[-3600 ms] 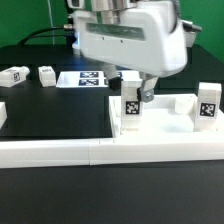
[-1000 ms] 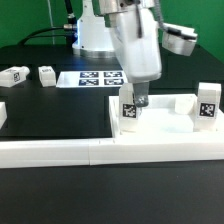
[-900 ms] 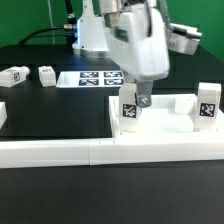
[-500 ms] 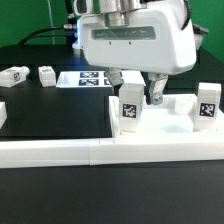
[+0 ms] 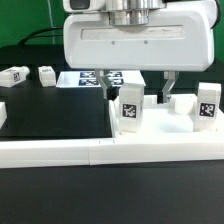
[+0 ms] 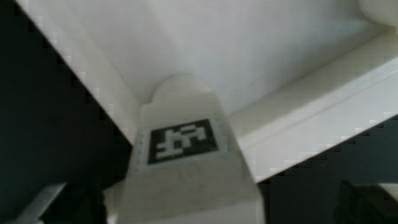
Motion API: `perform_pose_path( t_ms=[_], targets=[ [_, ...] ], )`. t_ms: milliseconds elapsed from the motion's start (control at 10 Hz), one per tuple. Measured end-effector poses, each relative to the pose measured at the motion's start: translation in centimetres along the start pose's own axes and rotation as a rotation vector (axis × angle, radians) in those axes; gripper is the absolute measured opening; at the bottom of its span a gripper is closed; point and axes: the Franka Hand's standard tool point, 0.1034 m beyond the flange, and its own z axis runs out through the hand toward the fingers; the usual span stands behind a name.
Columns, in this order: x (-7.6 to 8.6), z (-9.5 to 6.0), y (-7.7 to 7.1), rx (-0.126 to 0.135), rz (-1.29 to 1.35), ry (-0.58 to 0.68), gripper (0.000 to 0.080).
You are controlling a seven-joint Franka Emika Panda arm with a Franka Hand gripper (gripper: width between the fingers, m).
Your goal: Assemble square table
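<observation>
The short white tagged plastic leg stands upright on the large flat white square plastic slab, near the desk's front edge. The white two-finger gripper hovers over it, fingers apart, one on either side of the leg.

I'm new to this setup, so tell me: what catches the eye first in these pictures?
The big white hand fills the top of the exterior view, open, its fingers either side of an upright tagged leg. A second leg stands at that view's right; the wrist view shows the first leg's tag up close.
</observation>
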Motion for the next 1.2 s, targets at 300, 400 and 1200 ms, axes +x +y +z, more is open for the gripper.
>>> perform_pose_path(
  t_ms=[300, 400, 1200],
  targets=[
    [-0.03, 0.12, 0.43, -0.006, 0.102, -0.003, 0.0304],
    [-0.01, 0.15, 0.53, -0.007, 0.193, -0.003, 0.0301],
    [-0.26, 0.47, 0.92, 0.075, 1.202, -0.085, 0.0297]
  ],
)
